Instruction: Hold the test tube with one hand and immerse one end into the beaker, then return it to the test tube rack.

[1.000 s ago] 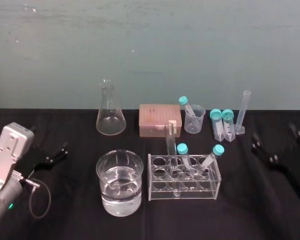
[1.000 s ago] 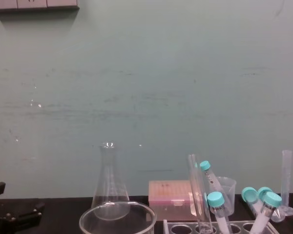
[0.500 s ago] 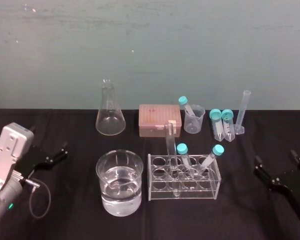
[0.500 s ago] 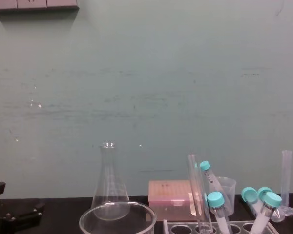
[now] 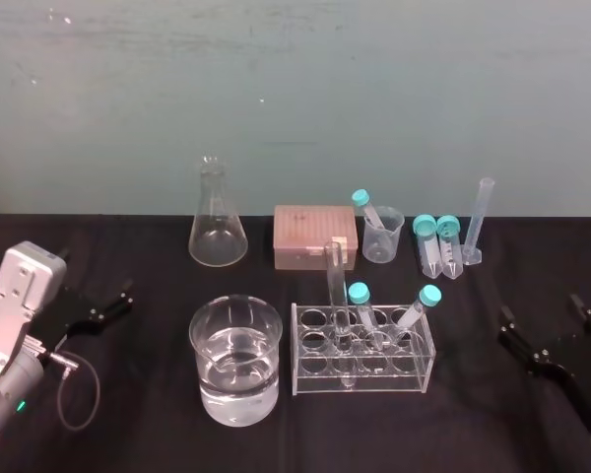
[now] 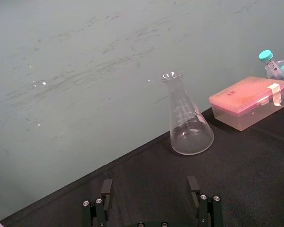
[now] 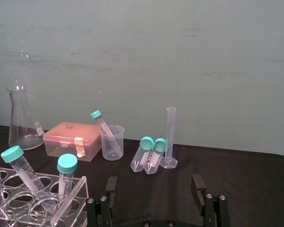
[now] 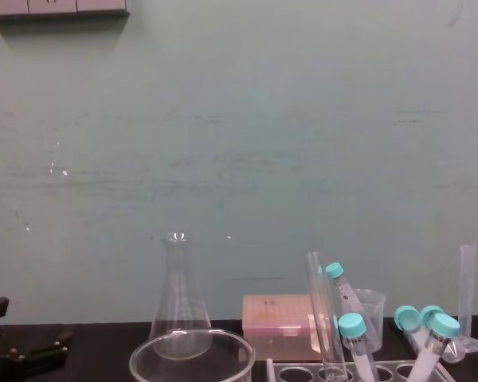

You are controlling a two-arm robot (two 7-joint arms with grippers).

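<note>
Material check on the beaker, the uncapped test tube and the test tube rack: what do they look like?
The beaker looks like clear glass: thick glossy rim, bright highlights on the wall. The test tube is probably thin glass, going by its sharp glints, though clear plastic is possible. The test tube rack looks like clear rigid plastic, perhaps acrylic: flat plates with bright edges.

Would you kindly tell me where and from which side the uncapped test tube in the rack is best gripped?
Grip the test tube by its bare upper stretch, above the rack and the teal-capped tubes beside it. It stands nearly upright, top free, so the open right gripper could come in high from the right, then lift straight up.
</note>
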